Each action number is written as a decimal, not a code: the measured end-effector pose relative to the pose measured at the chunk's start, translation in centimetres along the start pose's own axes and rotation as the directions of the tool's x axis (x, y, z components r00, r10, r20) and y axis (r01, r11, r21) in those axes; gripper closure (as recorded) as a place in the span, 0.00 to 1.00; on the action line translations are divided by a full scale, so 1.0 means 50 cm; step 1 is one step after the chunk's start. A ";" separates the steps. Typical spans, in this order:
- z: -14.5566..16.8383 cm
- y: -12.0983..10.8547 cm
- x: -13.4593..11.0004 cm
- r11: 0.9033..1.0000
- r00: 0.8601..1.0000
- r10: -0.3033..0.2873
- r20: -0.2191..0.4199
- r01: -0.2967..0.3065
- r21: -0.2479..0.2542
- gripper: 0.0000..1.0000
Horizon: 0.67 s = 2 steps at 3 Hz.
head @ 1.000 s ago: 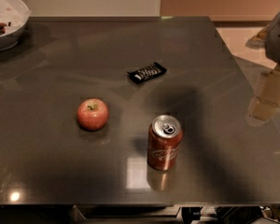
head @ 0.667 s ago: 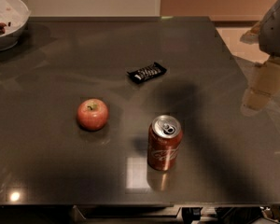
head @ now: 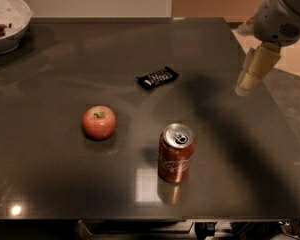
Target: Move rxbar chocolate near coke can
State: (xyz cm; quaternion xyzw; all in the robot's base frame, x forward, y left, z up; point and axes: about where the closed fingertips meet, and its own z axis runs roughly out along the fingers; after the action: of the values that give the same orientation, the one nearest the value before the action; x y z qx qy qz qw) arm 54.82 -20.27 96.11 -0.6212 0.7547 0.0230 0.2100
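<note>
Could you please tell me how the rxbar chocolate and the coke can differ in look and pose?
The rxbar chocolate is black and flat; the coke can is red and round. The bar lies flat, farther back; the can stands upright nearer the front. Both sit on the dark table, untouched; the gripper hangs above its right side.
</note>
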 end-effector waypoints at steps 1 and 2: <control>0.030 -0.038 -0.011 1.000 0.999 -0.002 0.039 0.003 -0.013 0.00; 0.141 -0.103 -0.099 0.997 0.991 -0.025 0.130 0.035 -0.071 0.00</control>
State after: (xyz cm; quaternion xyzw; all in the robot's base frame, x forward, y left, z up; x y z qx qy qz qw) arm 62.40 -14.77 92.55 -0.6368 0.7287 0.0876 0.2361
